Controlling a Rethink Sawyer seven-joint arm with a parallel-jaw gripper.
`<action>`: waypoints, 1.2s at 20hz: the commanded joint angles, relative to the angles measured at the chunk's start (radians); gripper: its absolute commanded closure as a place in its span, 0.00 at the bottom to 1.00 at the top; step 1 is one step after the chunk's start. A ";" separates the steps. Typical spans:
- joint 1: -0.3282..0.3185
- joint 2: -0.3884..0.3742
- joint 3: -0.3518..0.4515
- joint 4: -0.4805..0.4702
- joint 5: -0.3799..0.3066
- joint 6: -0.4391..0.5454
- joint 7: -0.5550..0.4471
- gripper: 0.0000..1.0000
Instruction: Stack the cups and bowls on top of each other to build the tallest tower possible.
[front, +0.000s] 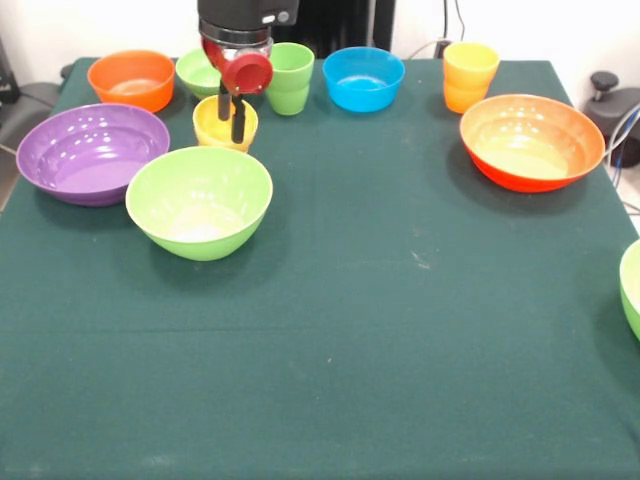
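Front view, the only one I have: gripper (231, 118) hangs over the yellow cup (225, 123) at the far left, its dark fingers (238, 120) set narrow, one dipping inside the cup; I cannot tell whether they pinch the rim. Items, each standing apart on the green table (380, 330): purple bowl (92, 153), large green bowl (199, 201), orange bowl (131, 79), small green bowl (197, 72), green cup (290, 78), blue bowl (363, 78), orange-yellow cup (469, 76), orange-red bowl (531, 141). Progress, in my judgement: nothing stacked, the whole tower remains. Another green bowl (632, 288) is cut off at the right edge; the gripper hides part of the small green bowl.
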 joint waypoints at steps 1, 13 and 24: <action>0.001 0.107 0.070 0.011 -0.095 -0.053 -0.077 0.00; -0.084 -0.020 0.159 0.094 -0.068 0.048 -0.119 0.00; -0.149 -0.174 0.253 0.173 -0.014 0.184 -0.153 0.00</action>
